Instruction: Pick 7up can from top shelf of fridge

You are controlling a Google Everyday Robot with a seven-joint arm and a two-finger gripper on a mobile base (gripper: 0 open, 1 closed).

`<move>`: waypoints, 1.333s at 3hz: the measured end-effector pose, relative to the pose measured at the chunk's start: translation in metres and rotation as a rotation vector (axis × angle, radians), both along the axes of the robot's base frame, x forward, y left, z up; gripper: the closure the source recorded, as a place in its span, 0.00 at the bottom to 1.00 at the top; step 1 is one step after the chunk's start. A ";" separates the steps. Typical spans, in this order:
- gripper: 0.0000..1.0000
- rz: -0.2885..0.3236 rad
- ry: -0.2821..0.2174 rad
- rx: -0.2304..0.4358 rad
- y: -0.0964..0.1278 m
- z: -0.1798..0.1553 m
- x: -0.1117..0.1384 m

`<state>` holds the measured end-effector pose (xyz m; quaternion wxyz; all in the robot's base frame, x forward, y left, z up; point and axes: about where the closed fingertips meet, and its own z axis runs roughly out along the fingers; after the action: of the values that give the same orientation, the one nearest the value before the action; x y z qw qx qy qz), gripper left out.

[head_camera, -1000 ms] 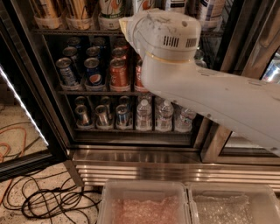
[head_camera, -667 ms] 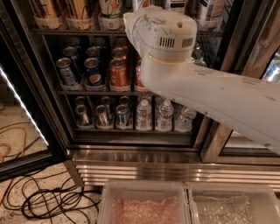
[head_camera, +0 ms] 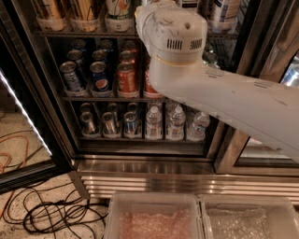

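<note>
The fridge (head_camera: 154, 175) stands open, its door (head_camera: 28, 170) swung out at the left. On the top shelf (head_camera: 88, 33) drinks stand in cups, the 7up can (head_camera: 118, 8) third from the left. The arm (head_camera: 233, 100) reaches in from the right, crossing in front of the racks. Its end sits at the top shelf, just right of the 7up can, and the tool is hidden behind it. Soda cans (head_camera: 100, 77) fill the middle rack. The lowest rack holds more cans (head_camera: 108, 123) at the left and bottles (head_camera: 176, 122) at the right. On the floor before the fridge lie cables (head_camera: 56, 217) at the left and two bins (head_camera: 154, 219) side by side.
</note>
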<state>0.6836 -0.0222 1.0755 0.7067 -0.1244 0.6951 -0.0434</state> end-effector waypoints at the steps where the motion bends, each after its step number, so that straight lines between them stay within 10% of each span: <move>1: 0.41 -0.006 -0.004 -0.005 -0.002 -0.001 0.003; 4: 0.43 0.004 0.005 -0.013 0.006 -0.011 0.023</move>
<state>0.7063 -0.0166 1.0640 0.7042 -0.1305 0.6964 -0.0462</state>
